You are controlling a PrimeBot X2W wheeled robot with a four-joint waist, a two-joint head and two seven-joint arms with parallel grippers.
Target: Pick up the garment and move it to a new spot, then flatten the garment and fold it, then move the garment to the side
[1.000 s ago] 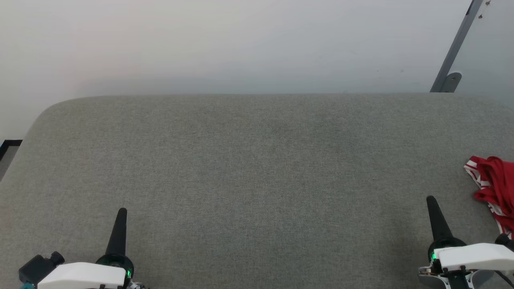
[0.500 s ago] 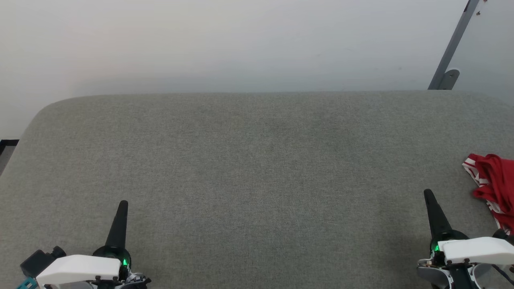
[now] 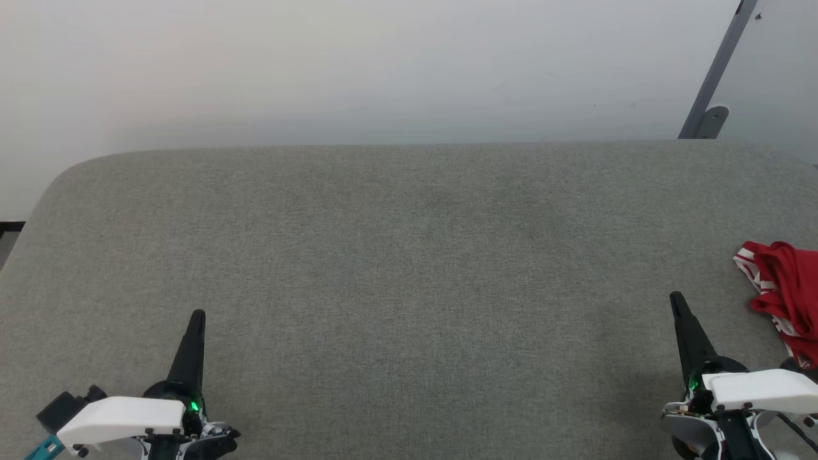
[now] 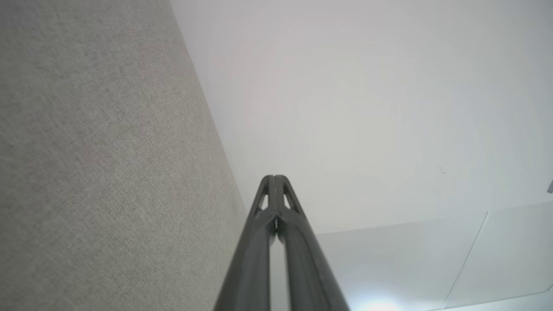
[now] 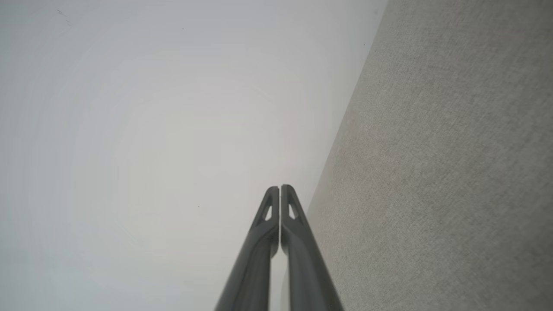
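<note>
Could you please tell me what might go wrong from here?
1. The red garment lies crumpled at the head view's right edge, partly cut off, so a grasp point may be misjudged.
2. The right gripper is shut; reaching without opening would likely just push the fabric.

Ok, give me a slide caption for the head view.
Red garment bunched at far right on grey surface; left gripper and right gripper shut.

Head downward, wrists along shared fabric [image 3: 409, 255]
</note>
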